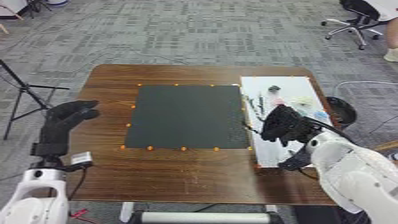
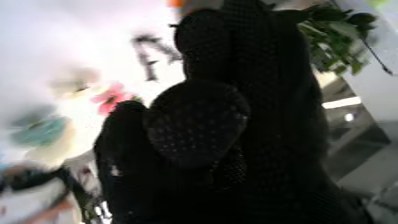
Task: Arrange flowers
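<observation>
Right hand (image 1: 282,123), holding the leafy sprig, hangs at right; a low sweep could snag it.

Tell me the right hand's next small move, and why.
I'd ease the right hand left over the dark mat. It appears to hold the leafy sprig, whose leaves jut out beside it near the mat's right edge, while the pink flower is still at the white board.
</observation>
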